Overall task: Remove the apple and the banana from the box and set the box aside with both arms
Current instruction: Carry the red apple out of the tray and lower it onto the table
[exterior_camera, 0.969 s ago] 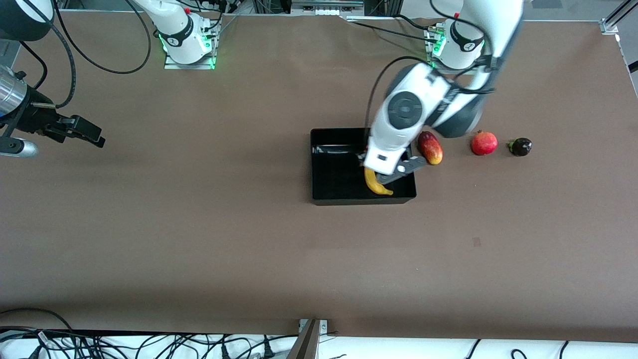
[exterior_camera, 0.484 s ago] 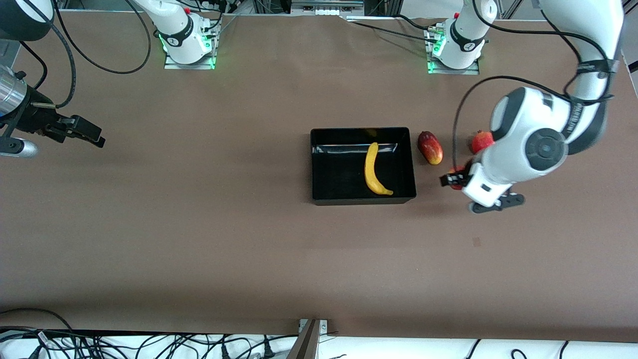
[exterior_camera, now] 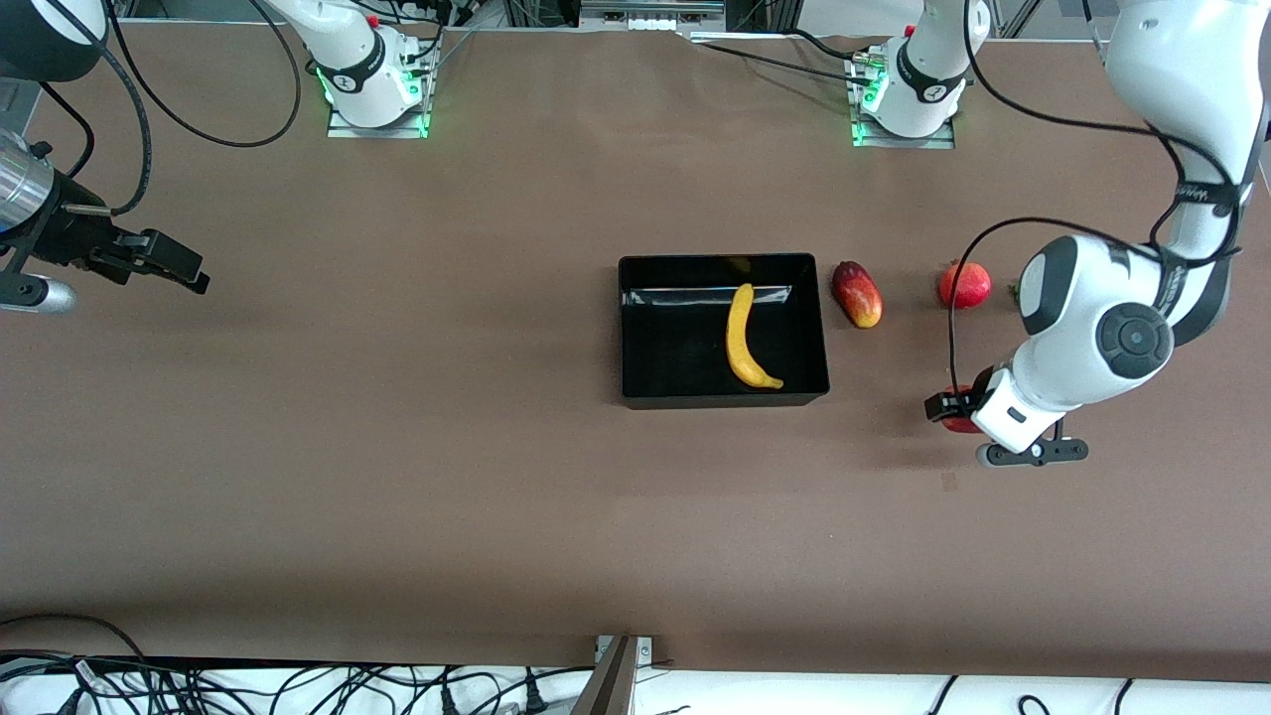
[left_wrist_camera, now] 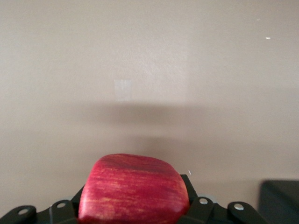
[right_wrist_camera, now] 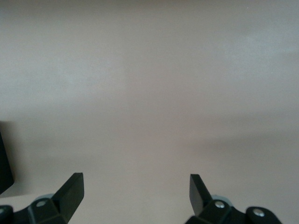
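From my remote station, I see the left claw [exterior_camera: 955, 414] in the lower right of the front frame, clamped on the small red apple [exterior_camera: 957, 421] above bare brown tabletop [exterior_camera: 397, 447]. In the left wrist view the apple [left_wrist_camera: 134, 189] fills the bottom centre of the frame, red with yellowish streaks, wedged between the dark fingers [left_wrist_camera: 198, 211] of the left claw [left_wrist_camera: 134, 210], with its shadow on the surface above it in that frame.

The black tray [exterior_camera: 723, 397] sits at the middle of the front frame. The banana [exterior_camera: 741, 338] lies inside it, lengthwise from the tray's upper edge toward its lower edge, its curved tip pointing toward the tray's lower right corner.

Just to the right of the tray in the frame, apart from its wall, lies the oblong red-yellow fruit [exterior_camera: 857, 294]. Further right rests the round red pomegranate [exterior_camera: 965, 285], and the white body of the left arm [exterior_camera: 1102, 338] covers whatever lies beside it.

The right claw [exterior_camera: 169, 263] hangs at the far left edge of the front frame, over open tabletop, while that arm waits. In the right wrist view I see its two dark fingers [right_wrist_camera: 71, 191] standing wide apart with nothing between them at the bottom of the frame, the right claw [right_wrist_camera: 135, 189] over plain surface.
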`<state>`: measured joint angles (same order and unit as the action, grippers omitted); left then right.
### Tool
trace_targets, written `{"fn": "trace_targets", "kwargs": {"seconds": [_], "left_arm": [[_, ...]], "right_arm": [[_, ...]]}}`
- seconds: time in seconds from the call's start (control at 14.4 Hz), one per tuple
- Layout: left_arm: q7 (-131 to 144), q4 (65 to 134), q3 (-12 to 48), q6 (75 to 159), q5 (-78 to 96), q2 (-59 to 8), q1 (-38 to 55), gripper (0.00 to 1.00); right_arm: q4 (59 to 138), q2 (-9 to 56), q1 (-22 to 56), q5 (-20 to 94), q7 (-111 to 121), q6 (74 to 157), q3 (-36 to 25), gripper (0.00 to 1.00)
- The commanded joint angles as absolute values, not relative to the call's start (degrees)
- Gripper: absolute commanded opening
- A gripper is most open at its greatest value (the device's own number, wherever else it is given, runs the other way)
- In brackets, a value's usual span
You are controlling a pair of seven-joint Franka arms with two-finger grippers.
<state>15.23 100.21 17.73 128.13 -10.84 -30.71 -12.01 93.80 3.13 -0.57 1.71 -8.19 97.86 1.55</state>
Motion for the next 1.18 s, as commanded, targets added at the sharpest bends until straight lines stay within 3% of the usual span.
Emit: {"fn": "trace_targets", "kwargs": {"seconds": [0.0,0.35,0.76,0.83,0.97,1.11], "left_arm": [[14.0,101.8,16.4,134.1,-12.7,-33.9,-11.7,0.00],[14.1,102.7,14.9,141.5,-16.3,-38.8,-11.6,0.00],[14.6,102.7,13.2,143.8,-18.1,-40.5,-11.2,0.00],[14.6,102.7,13.2,143.8,-18.1,-40.6,-11.0,0.28],[14.9,102.7,13.3,143.5,-18.1,-40.3,-10.9,1.00],[16.8,102.8,13.3,140.9,-18.0,-38.3,-9.8,1.00]], "right_arm": [[93.5,2.7,-0.7,1.2,-8.3,97.4,1.8,1.00],[93.5,2.7,-0.7,1.2,-8.3,97.4,1.8,1.00],[93.5,2.7,-0.7,1.2,-8.3,97.4,1.8,1.00],[93.5,2.7,-0.7,1.2,-8.2,97.4,1.8,1.00],[93.5,2.7,-0.7,1.2,-8.3,97.4,1.8,1.00],[93.5,2.7,-0.7,1.2,-8.2,97.3,1.8,1.00]]}}
